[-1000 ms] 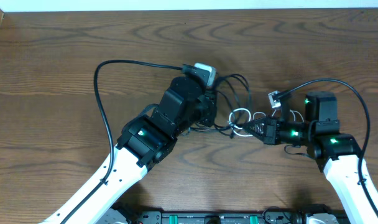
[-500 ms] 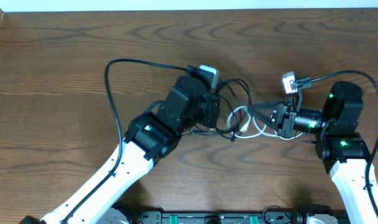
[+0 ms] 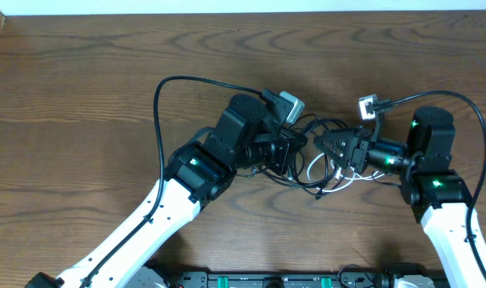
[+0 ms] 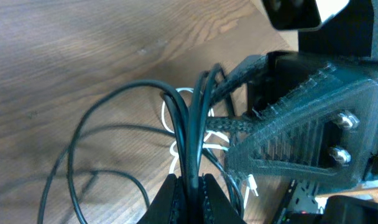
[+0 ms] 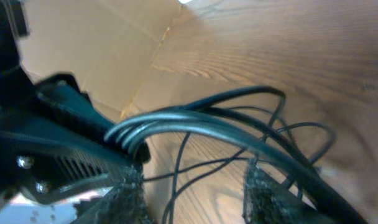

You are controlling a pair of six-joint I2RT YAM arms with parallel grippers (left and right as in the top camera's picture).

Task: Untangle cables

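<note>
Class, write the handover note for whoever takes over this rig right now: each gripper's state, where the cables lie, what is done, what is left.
Left gripper: shut on a bundle of black cables.
Right gripper: open, fingers apart, black strands crossing near the tips, no grip visible.
Cables: the black cables and the white cable hang tangled together in the air, between the two grippers.
Done: nothing is separated yet.
Left: probably free the white cable first, then part the black ones.
</note>
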